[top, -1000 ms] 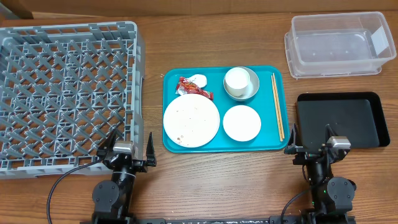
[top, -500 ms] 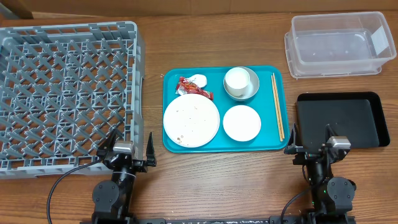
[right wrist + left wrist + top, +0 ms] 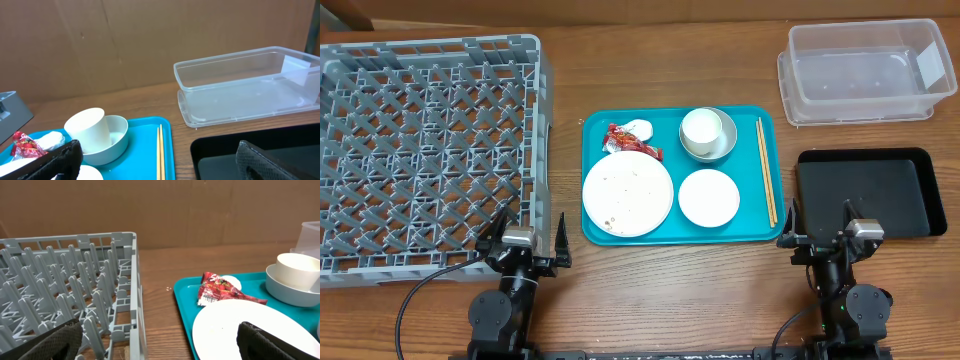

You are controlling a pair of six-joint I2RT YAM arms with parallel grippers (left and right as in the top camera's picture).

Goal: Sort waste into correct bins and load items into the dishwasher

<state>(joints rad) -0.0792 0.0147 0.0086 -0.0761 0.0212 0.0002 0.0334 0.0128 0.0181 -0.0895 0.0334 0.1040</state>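
With your left gripper (image 3: 528,235) and right gripper (image 3: 820,225) wide and empty at lower frame, you risk spilling scraps (image 3: 608,218) if the centre-frame plate (image 3: 628,194) tips during lifting.

Red wrapper (image 3: 632,143), plate (image 3: 628,194), dish (image 3: 708,197), cup (image 3: 700,127) in bowl (image 3: 728,139), 2 chopsticks (image 3: 766,170) lie between rack (image 3: 430,140) and black tray (image 3: 865,190).
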